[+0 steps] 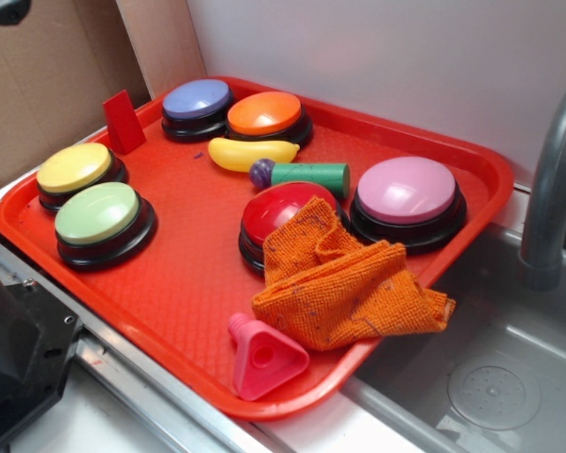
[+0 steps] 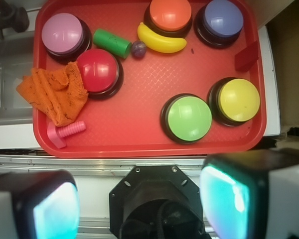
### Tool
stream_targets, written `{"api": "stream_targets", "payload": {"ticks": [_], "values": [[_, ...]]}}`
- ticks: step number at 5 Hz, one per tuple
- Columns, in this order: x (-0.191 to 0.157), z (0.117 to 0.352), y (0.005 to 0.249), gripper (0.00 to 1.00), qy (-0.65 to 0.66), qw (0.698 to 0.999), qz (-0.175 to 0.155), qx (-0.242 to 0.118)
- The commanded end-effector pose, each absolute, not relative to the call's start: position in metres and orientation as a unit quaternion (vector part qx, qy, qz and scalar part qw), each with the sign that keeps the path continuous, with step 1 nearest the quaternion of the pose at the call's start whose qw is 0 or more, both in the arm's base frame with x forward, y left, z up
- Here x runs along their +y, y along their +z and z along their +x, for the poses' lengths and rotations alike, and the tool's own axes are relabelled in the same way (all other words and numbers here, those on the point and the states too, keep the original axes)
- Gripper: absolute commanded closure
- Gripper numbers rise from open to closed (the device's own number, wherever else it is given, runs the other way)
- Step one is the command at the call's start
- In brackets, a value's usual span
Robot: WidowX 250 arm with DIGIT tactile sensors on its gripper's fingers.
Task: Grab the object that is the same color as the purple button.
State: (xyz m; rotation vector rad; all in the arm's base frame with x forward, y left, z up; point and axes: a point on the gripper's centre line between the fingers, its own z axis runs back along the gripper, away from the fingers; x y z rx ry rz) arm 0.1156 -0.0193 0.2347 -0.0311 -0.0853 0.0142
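red tray [image 1: 170, 311] holds round purple ball [image 2: 138, 48], no long axis, touching green cylinder [image 2: 112, 43]; gripper [image 2: 139, 199] wide open, empty.

Legible text, labels, brands, numbers, signs: none in either view. The domed tops of the purple button [image 1: 197, 99], the orange, yellow, green, red and pink buttons are plain and unmarked; the red tray [image 1: 184, 283], the orange cloth [image 1: 344, 283] and the small purple ball [image 1: 261, 172] likewise carry no readable marking
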Motion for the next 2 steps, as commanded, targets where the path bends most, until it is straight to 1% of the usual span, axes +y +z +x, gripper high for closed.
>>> {"api": "stream_targets", "payload": {"ticks": [1, 2], "values": [[-0.019, 0.116, 0.235, 0.00, 0.007, 0.999, -0.016, -0.043], [-0.012, 0.135, 0.224, 0.00, 0.028, 0.998, -0.022, -0.044]]}}
